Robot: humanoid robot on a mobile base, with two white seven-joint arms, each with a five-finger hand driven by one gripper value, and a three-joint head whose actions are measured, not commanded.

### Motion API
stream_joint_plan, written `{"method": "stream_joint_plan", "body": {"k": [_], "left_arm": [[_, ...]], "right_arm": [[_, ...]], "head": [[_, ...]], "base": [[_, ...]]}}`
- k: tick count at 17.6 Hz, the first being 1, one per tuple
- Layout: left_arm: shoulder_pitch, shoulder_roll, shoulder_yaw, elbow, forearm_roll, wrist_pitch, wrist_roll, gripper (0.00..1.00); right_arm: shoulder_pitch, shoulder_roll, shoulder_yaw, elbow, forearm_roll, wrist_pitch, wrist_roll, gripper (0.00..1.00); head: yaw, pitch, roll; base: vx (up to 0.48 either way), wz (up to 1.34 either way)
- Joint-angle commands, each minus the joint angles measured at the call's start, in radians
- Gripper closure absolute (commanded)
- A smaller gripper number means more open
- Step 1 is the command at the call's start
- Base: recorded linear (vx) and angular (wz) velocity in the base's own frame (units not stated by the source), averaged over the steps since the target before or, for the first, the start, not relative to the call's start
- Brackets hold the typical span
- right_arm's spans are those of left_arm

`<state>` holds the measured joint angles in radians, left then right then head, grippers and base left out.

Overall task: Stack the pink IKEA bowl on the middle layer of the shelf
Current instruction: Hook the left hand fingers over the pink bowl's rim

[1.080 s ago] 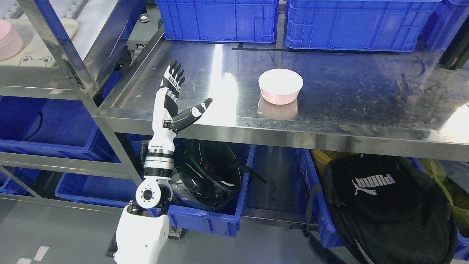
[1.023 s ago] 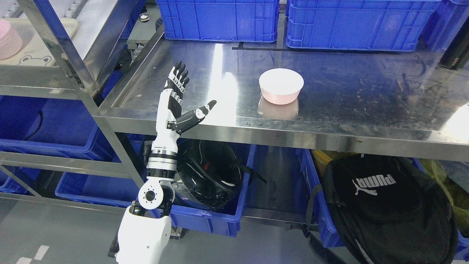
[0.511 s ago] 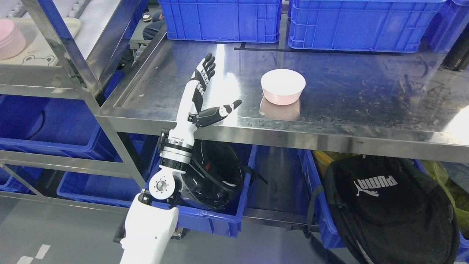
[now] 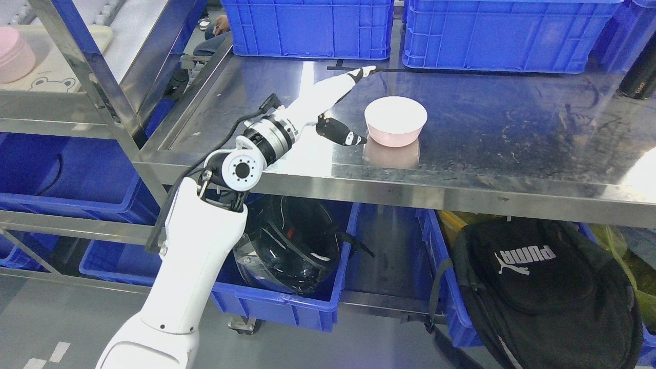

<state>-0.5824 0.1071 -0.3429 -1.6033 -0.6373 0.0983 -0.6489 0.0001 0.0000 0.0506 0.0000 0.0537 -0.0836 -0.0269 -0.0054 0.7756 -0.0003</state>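
A pink bowl (image 4: 395, 120) sits upright on the steel middle shelf (image 4: 512, 133), its pale inside facing up. My left hand (image 4: 361, 105) reaches over the shelf just left of the bowl, open, fingers stretched toward the back and thumb pointing at the bowl's near left side. The hand does not touch the bowl. A second pink bowl (image 4: 14, 55) stands on a tray on the neighbouring shelf at far left. My right arm is out of view.
Blue crates (image 4: 307, 25) line the back of the shelf. A black bottle (image 4: 638, 77) stands at the right edge. Below are a blue bin with a black helmet (image 4: 287, 246) and a black backpack (image 4: 533, 287). Steel uprights (image 4: 102, 97) stand at left.
My left arm swung right and forward over the shelf, bringing the open hand beside the bowl. The bowl has not moved.
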Motion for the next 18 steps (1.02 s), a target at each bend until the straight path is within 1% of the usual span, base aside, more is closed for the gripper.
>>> {"method": "stream_joint_plan", "body": {"k": [1,3,4,5,6,7,9,12,16,18], "left_arm": [[-0.157,0.045,-0.16,0.039,-0.248,0.011,-0.113,0.0],[-0.151,0.036,-0.162,0.046,-0.255,-0.011,-0.135,0.0],[-0.148,0.036,-0.162,0.06,-0.26,-0.05,-0.153,0.01],[-0.148,0.036,-0.162,0.069,-0.281,-0.08,-0.184,0.05],[-0.151,0.034,-0.16,0.081,-0.306,-0.091,-0.224,0.1],[-0.152,0.03,-0.16,0.089,-0.308,-0.092,-0.248,0.13],[-0.155,-0.035,-0.163,0.156,-0.311,-0.095,-0.252,0.15],[-0.184,-0.082,-0.163,0.239,-0.318,-0.123,-0.245,0.26],[-0.214,-0.09,-0.162,0.347,-0.318,-0.146,-0.206,0.31],[-0.217,-0.09,-0.162,0.365,-0.32,-0.15,-0.205,0.35]], "right_arm": [[0.023,-0.017,0.0,-0.017,0.0,0.001,0.001,0.0],[0.023,-0.017,0.0,-0.017,0.0,0.001,0.001,0.0],[0.023,-0.017,0.0,-0.017,0.0,0.001,0.001,0.0],[0.023,-0.017,0.0,-0.017,0.0,0.001,0.001,0.0],[0.023,-0.017,0.0,-0.017,0.0,0.001,0.001,0.0],[0.023,-0.017,0.0,-0.017,0.0,0.001,0.001,0.0],[0.023,-0.017,0.0,-0.017,0.0,0.001,0.001,0.0],[0.023,-0.017,0.0,-0.017,0.0,0.001,0.001,0.0],[0.023,-0.017,0.0,-0.017,0.0,0.001,0.001,0.0],[0.023,-0.017,0.0,-0.017,0.0,0.001,0.001,0.0]], "head": [[0.0,0.0,0.0],[0.0,0.0,0.0],[0.0,0.0,0.0],[0.0,0.0,0.0],[0.0,0.0,0.0],[0.0,0.0,0.0],[0.0,0.0,0.0],[0.0,0.0,0.0],[0.0,0.0,0.0],[0.0,0.0,0.0]], "base": [[0.0,0.0],[0.0,0.0],[0.0,0.0],[0.0,0.0],[0.0,0.0],[0.0,0.0],[0.0,0.0],[0.0,0.0],[0.0,0.0],[0.0,0.0]]}}
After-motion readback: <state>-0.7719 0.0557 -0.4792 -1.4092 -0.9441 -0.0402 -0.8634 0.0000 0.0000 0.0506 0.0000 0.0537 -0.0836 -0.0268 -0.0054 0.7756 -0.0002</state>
